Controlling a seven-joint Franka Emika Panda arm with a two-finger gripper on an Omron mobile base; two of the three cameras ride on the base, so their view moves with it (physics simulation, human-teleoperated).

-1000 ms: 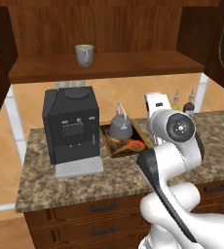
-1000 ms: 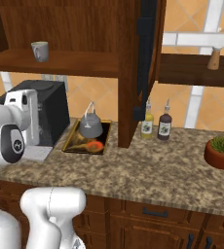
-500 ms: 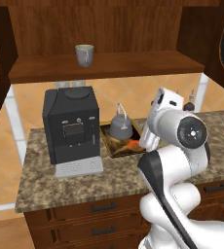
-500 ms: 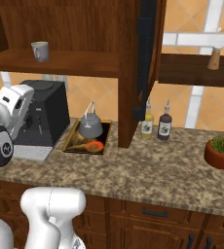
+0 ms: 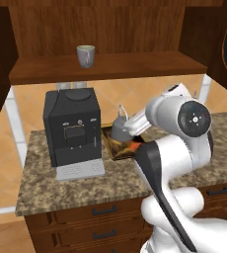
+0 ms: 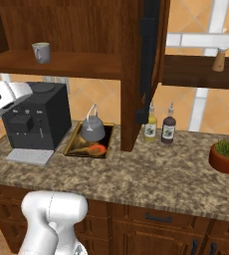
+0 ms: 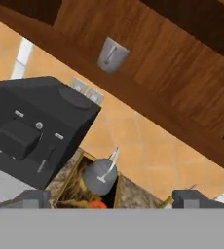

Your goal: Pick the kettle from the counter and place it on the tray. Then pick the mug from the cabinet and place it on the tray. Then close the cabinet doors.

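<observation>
Left base view gives us the cabinet (image 5: pixel 110 29) up top, its shelf running above the coffee machine (image 5: pixel 73 128); below that machine lies the counter (image 5: pixel 76 185); the white arm sweeps across, hiding the gripper's tips, so from here I cannot tell how they stand; right base view opens what the arm covers, the cabinet door (image 6: pixel 149 60) swung out edge-on, right of the coffee machine, and two bottles (image 6: pixel 159 127) plus a potted plant (image 6: pixel 227 155) farther right; the tray (image 6: pixel 89 142) sits just right of the coffee machine, kettle (image 6: pixel 92 130) standing on it; the mug (image 6: pixel 41 52) rests on the shelf above the coffee machine; hand view shows the gripper (image 7: pixel 111 199) with both tips spread wide, nothing between them, kettle and mug ahead.
</observation>
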